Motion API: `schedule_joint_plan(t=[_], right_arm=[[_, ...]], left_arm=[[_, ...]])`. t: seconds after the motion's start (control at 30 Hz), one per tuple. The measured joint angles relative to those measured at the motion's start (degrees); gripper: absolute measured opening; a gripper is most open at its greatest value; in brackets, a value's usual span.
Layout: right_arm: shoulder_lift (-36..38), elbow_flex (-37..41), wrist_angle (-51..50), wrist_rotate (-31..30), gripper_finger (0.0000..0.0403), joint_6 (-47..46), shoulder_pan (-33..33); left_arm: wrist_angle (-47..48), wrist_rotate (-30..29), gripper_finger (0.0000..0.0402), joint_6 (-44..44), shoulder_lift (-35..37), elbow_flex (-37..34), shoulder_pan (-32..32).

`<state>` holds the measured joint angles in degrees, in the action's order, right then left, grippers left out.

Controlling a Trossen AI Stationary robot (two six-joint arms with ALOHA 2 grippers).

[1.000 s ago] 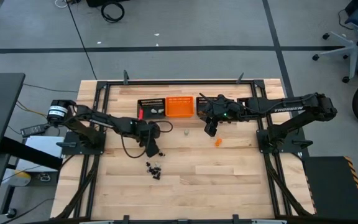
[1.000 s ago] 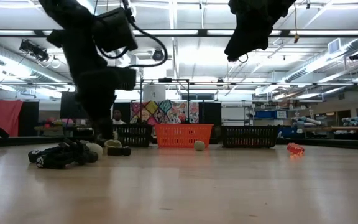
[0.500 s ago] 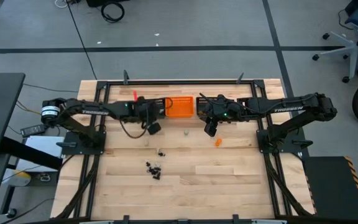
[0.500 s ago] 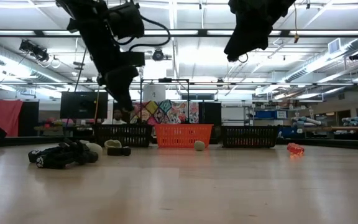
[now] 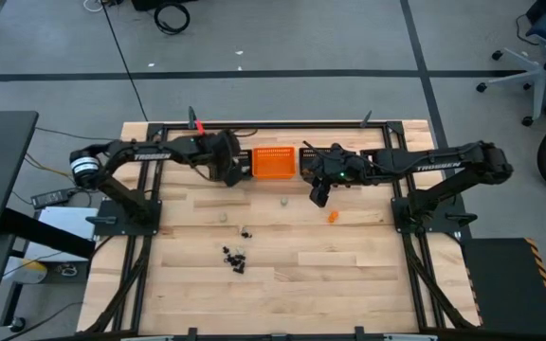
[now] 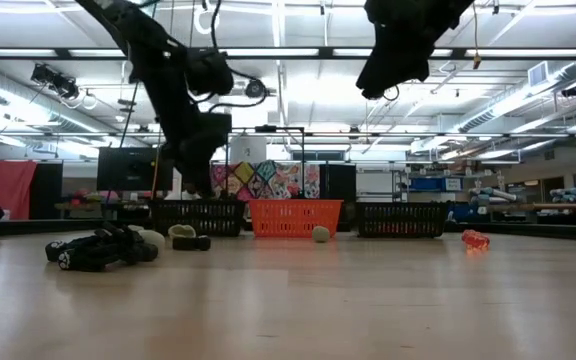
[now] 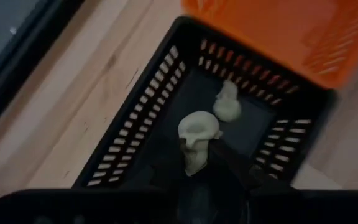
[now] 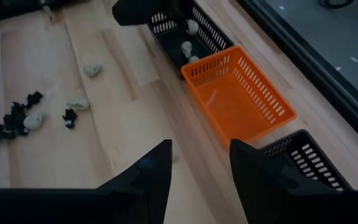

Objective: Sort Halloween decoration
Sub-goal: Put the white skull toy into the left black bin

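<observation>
Wooden slat table (image 5: 282, 275), workshop floor beyond. Over the black basket (image 7: 135, 134) at the far left of the row, left gripper (image 7: 197, 163) pinching a pale skull trinket (image 7: 199, 132), jaws closed on its lower part, another pale piece (image 7: 228, 102) already lying inside below. Likely risks: a release too near the wall, bouncing the skull off the rim; or the trinket clinging to one finger and dropping late, outside. Beside it, the orange basket (image 5: 274, 162), close enough to catch a stray toss. Farther out, right gripper (image 8: 197, 163) hanging spread and empty above the table. Loose black trinkets (image 5: 234, 256), pale ones (image 5: 225, 218) and an orange one (image 5: 332, 216) unsorted on the wood.
</observation>
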<state>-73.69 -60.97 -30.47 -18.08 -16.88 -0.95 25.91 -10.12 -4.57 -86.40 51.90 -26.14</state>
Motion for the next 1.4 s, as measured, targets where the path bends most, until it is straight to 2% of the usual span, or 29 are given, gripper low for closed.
schedule_joint_plan(t=[0.3, 0.57, 0.73, 0.9, 1.0, 1.17, 1.3, 1.4], right_arm=[[-2.84, 0.00, 0.69, 2.44, 0.0165, -0.03, 0.02], [-3.06, 0.04, 1.07, 2.67, 0.0165, 1.48, -0.30], [-3.06, 0.04, 1.14, 2.72, 0.0165, 2.43, -0.81], [-3.06, 0.04, 1.25, 2.74, 0.0165, 2.48, -1.10], [-3.06, 0.04, 1.24, 2.76, 0.0165, 2.47, -1.09], [-3.06, 0.02, 1.26, 3.04, 0.0165, 1.60, -0.99], [-3.04, 0.00, 1.31, 4.66, 0.0165, 0.52, -0.36], [-3.04, 0.00, 1.98, 5.30, 0.0165, -0.04, 0.48]], left_arm=[[0.00, 0.34, 0.0087, -6.22, -5.37, 0.00, -0.64], [0.11, 0.41, 0.0158, -6.88, -4.97, 0.05, -0.64], [5.85, 2.35, 0.0198, -7.96, -4.74, 2.51, -0.64], [17.22, 2.68, 0.0200, -8.84, -4.71, 8.85, 0.30], [21.38, 3.73, 0.0195, -7.43, -3.68, 12.17, 2.95], [20.48, 7.73, 0.0194, -1.29, -1.31, 13.36, 10.36], [20.98, 8.08, 0.0194, -0.08, -0.30, 10.91, 16.80], [19.55, 8.10, 0.0194, -4.05, 0.48, 7.13, 20.67]])
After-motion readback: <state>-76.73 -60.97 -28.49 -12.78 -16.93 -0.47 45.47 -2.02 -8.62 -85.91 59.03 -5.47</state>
